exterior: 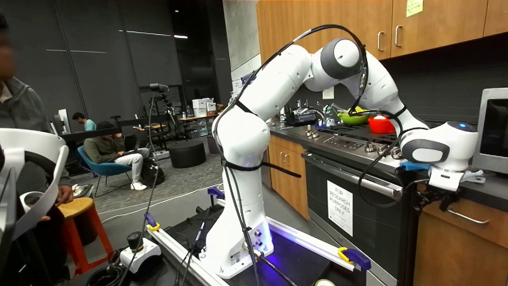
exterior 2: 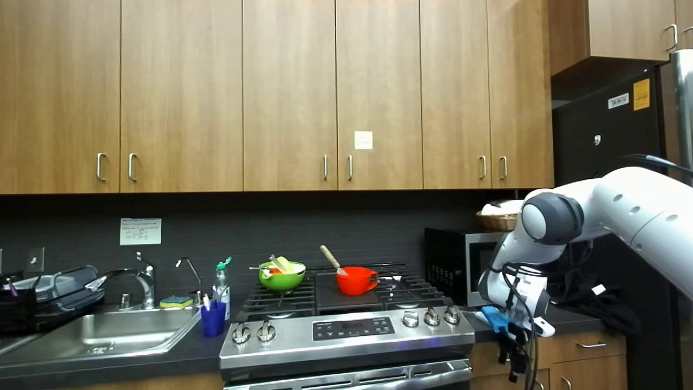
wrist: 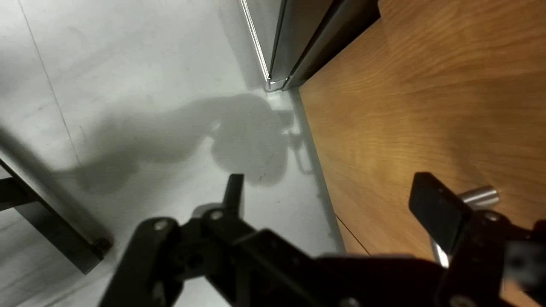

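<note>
My gripper (wrist: 332, 196) is open in the wrist view, its two black fingers wide apart with nothing between them. It points down beside the wooden cabinet front (wrist: 409, 106). A metal bar handle (wrist: 480, 197) is partly hidden behind the right finger in that view; I cannot tell whether they touch. In an exterior view the gripper (exterior: 431, 203) hangs below the counter edge, left of the drawer handle (exterior: 468, 217). It also shows in an exterior view (exterior 2: 511, 364), in front of the cabinet right of the stove, partly covered by cables. A blue part (exterior 2: 494, 318) is at the wrist.
The oven (exterior: 357, 198) with its bar handle (exterior: 353, 176) stands beside the gripper. A red pot (exterior 2: 354, 280) and a green bowl (exterior 2: 282, 279) with utensils sit on the stove. A microwave (exterior: 494, 131) stands on the counter. Cables loop from the arm. A person (exterior: 27, 103) is at far left.
</note>
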Controlling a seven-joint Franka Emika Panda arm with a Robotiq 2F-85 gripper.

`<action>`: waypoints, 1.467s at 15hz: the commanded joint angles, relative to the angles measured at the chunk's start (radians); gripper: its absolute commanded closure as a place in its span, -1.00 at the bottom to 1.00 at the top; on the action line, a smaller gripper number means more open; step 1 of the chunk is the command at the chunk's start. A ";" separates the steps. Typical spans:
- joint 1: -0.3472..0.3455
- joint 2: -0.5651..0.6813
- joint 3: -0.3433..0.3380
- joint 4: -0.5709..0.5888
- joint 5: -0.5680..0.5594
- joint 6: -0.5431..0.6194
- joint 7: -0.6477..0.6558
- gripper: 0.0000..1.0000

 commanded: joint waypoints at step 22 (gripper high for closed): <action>-0.029 -0.014 0.009 -0.021 0.005 -0.013 0.111 -1.00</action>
